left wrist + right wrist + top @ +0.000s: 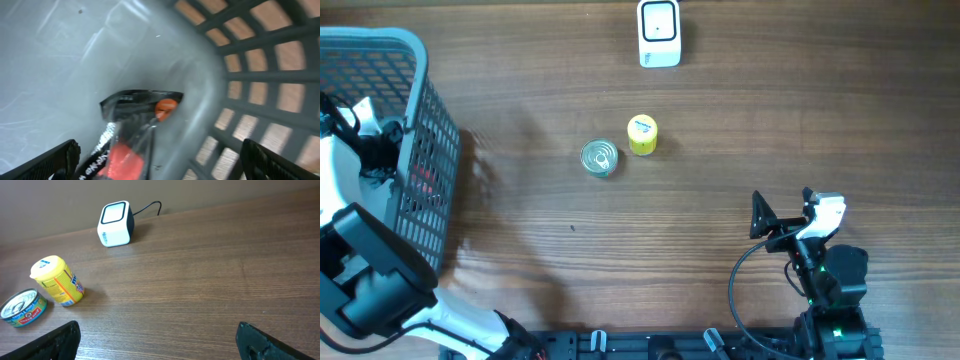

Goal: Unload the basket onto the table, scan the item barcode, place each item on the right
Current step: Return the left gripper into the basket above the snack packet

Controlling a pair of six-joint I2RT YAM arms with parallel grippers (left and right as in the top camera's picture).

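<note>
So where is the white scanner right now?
Overhead, the white scanner stands at the far edge of the table, about centre, beyond the yellow tub and the tin can; the right wrist view has it upper left.

Soft, even light is falling across the wooden table (770, 130) in the overhead view, with nothing washing out. The basket (420, 60) is casting a faint, smeared shadow on the wood just beside its mesh wall, on the side facing the tin (600, 158). Inside the basket, the left wrist view is coming out partly blurred: the mesh wall is out of focus, and pale glare streaks are crossing the grey floor. The right wrist view is reading crisp, and the yellow tub (56, 281) is throwing a short, soft shadow away from the basket.
</note>
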